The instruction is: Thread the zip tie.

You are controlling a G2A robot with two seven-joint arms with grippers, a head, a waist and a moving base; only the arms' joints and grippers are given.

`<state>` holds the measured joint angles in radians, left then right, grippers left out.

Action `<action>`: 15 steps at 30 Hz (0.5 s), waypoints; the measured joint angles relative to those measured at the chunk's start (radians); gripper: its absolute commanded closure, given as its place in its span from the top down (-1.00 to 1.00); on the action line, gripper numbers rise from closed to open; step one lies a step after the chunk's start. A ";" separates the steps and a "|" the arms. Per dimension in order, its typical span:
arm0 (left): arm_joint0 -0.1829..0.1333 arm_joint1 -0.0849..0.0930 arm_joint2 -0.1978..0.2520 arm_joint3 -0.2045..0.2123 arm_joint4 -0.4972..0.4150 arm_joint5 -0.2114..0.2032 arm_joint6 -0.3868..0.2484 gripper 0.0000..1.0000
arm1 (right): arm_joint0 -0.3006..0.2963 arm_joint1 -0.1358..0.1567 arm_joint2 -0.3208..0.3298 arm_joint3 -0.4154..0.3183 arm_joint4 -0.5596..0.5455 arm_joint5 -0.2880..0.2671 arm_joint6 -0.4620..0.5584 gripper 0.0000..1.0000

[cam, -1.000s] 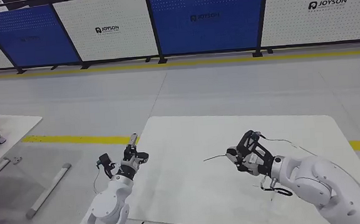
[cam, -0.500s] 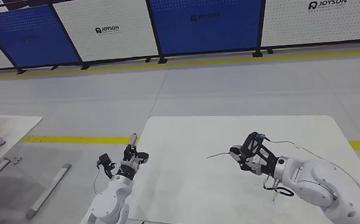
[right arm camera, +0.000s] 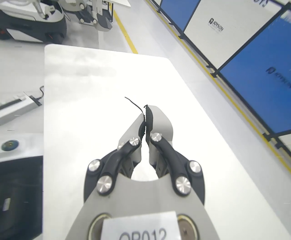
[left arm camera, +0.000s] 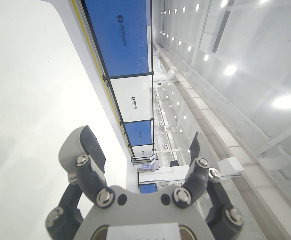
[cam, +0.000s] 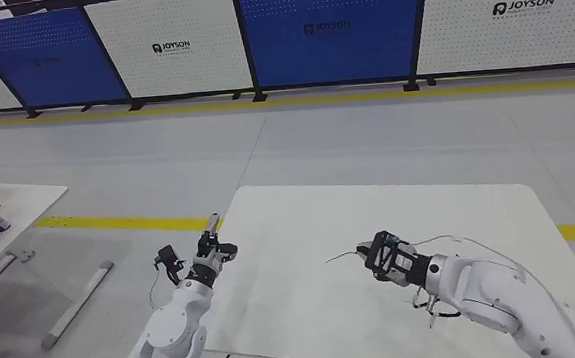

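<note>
A thin black zip tie (right arm camera: 133, 103) sticks out from between the tips of my right gripper (right arm camera: 144, 113), which is shut on it above the white table (right arm camera: 91, 79). In the top view the same zip tie (cam: 341, 256) points leftward from the right gripper (cam: 371, 257) over the middle of the table (cam: 301, 228). My left gripper (left arm camera: 145, 141) stands open with nothing between its fingers. In the top view the left gripper (cam: 211, 236) is held at the table's left edge, pointing up and away.
A second white table (cam: 9, 213) stands off to the left, across a gap of floor. Blue and white panels (cam: 327, 26) line the back behind a yellow floor line. A thin cable (cam: 442, 238) trails along the right arm.
The right gripper has turned, carrying the zip tie with it. The left arm has kept still.
</note>
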<state>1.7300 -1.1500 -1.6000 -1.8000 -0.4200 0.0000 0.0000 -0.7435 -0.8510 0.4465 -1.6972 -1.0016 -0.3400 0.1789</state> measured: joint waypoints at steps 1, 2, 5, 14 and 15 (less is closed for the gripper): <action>0.000 0.000 0.000 0.000 0.000 0.000 0.000 1.00 | 0.017 0.004 -0.027 0.009 -0.040 0.000 -0.048 -1.00; 0.000 0.000 0.000 0.000 0.000 0.000 0.000 1.00 | 0.029 0.007 -0.047 0.018 -0.069 0.000 -0.086 -1.00; 0.000 0.000 0.000 0.000 0.000 0.000 0.000 1.00 | 0.067 0.018 -0.104 0.059 -0.176 0.000 -0.199 -1.00; 0.000 0.000 0.000 0.000 0.000 0.000 0.000 1.00 | 0.088 0.022 -0.133 0.115 -0.215 0.000 -0.298 -1.00; 0.000 0.000 0.000 0.000 0.000 0.000 0.000 1.00 | 0.088 0.022 -0.133 0.115 -0.215 0.000 -0.298 -1.00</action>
<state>1.7300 -1.1500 -1.6000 -1.8000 -0.4200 0.0000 0.0000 -0.6557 -0.8290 0.3135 -1.5825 -1.2163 -0.3400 -0.1189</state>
